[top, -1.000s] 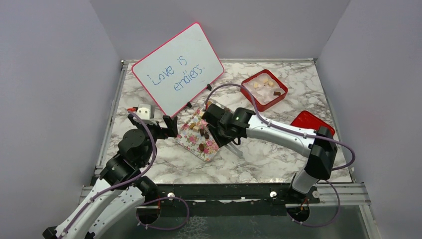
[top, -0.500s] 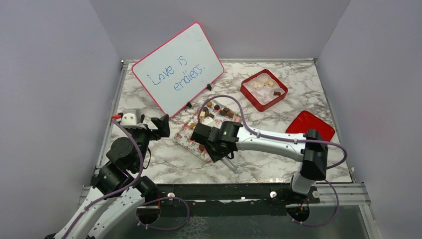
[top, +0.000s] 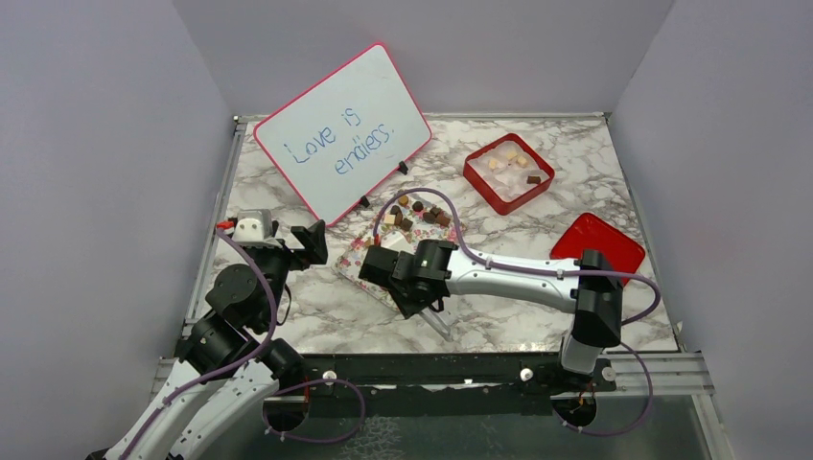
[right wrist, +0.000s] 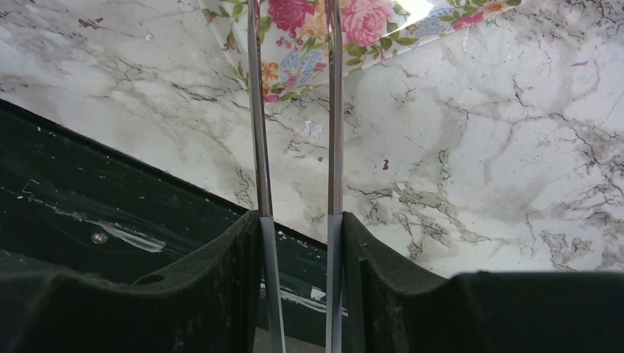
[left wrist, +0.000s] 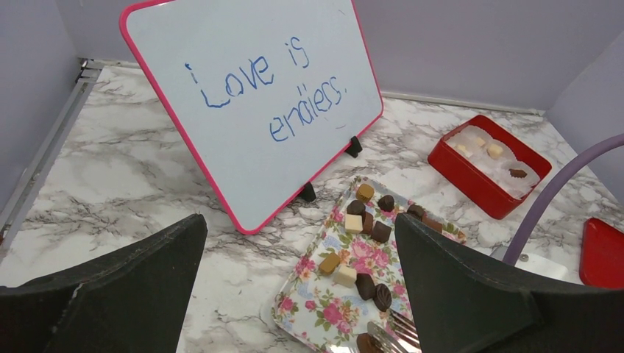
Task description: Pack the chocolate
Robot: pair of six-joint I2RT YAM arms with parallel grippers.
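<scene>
tongs [right wrist: 333, 147] clamped between right fingers [right wrist: 213, 287] extend over floral tray [right wrist: 368, 18].

Small brown and cream chocolate pieces [left wrist: 380, 232] on floral tray [left wrist: 316, 312]

Left claw [left wrist: 298, 220] wide open; right claw [right wrist: 298, 220] tight around tongs [right wrist: 255, 110].

Glossy marble-look table [top: 575, 182], shiny metal tongs [right wrist: 256, 110], smooth red plastic box [left wrist: 463, 180], matt black right end effector [right wrist: 298, 228].
</scene>
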